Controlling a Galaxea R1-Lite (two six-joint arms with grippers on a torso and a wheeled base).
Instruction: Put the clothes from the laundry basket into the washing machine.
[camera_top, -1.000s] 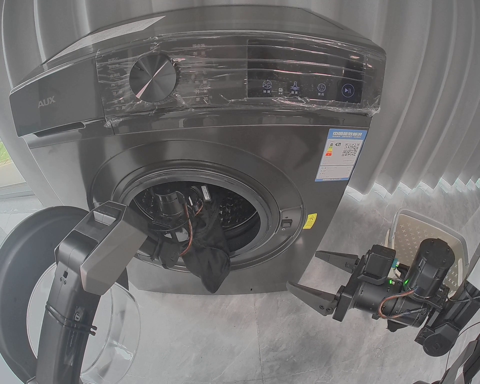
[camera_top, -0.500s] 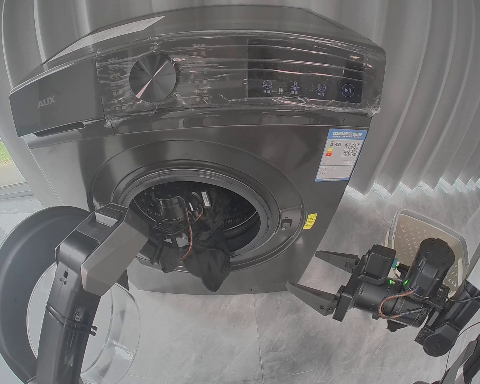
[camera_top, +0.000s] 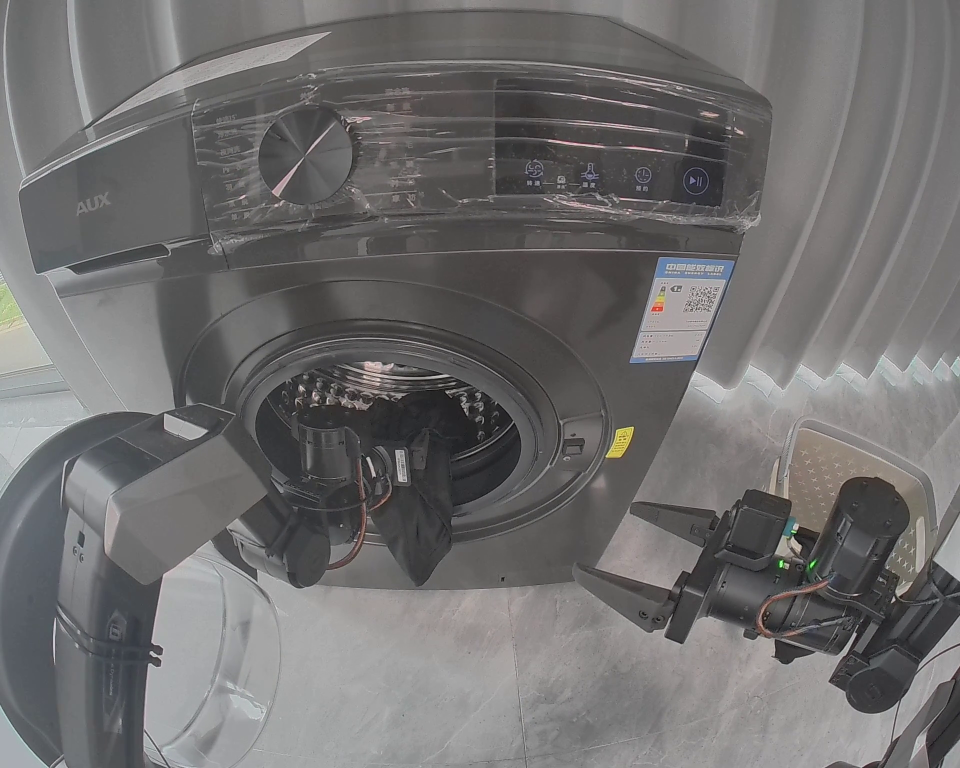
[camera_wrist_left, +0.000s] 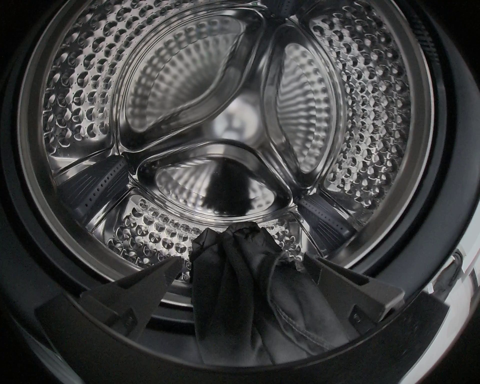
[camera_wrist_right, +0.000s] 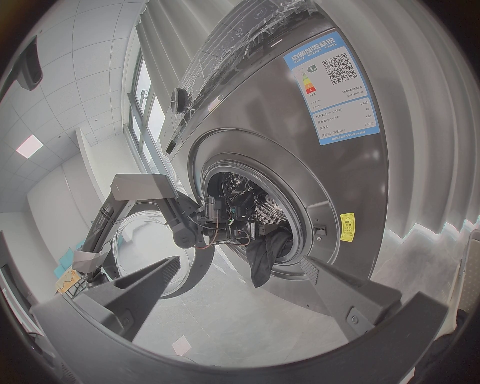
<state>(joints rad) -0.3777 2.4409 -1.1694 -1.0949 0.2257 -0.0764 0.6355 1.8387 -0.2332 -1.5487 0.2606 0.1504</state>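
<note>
Hanging limp over the round door rim of the washing machine, a crumpled black garment lies partly inside the dimpled, perforated steel drum, between the spread fingers of the left gripper. The right gripper hovers wide open and empty near the white latticed laundry basket.

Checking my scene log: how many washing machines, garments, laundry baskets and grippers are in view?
washing machine: 1
black garment: 1
laundry basket: 1
grippers: 2, left gripper and right gripper
Total: 5
</note>
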